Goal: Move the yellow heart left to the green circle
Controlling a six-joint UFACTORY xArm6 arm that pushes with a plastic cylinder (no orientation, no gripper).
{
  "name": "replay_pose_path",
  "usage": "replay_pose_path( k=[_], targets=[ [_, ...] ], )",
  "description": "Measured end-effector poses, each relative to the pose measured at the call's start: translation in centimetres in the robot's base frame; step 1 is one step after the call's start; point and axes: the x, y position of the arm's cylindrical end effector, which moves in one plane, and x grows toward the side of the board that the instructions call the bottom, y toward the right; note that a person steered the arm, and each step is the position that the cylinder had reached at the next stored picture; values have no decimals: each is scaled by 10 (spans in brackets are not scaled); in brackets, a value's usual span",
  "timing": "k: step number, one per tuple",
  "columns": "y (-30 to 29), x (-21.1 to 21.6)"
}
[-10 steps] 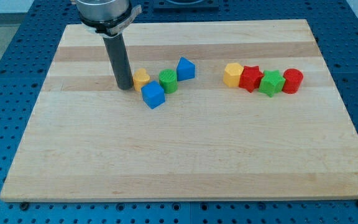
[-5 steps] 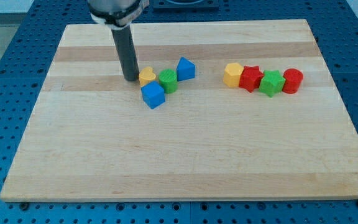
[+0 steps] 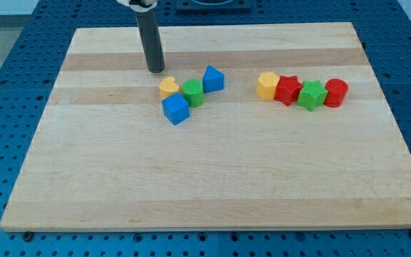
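Yellow heart (image 3: 168, 87) sits left of centre, already touching the green circle (image 3: 193, 93) on its left, so you may judge the task essentially done; no pincer exists, and my tip (image 3: 155, 71) stands clear above-left.

Heart (image 3: 168, 87) touches circle's (image 3: 193, 93) left; cube (image 3: 175, 109) just below.

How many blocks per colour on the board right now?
Yellow: 2, heart, block
Green: 2, circle, star
Blue: 2, cube, block
Red: 2, star, cylinder
Total: 8
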Motion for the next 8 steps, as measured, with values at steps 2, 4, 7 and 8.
replay_pose_path(
  k=[2, 4, 7, 8],
  targets=[
    [4, 11],
    [15, 16],
    [19, 25],
    [19, 30]
  ],
)
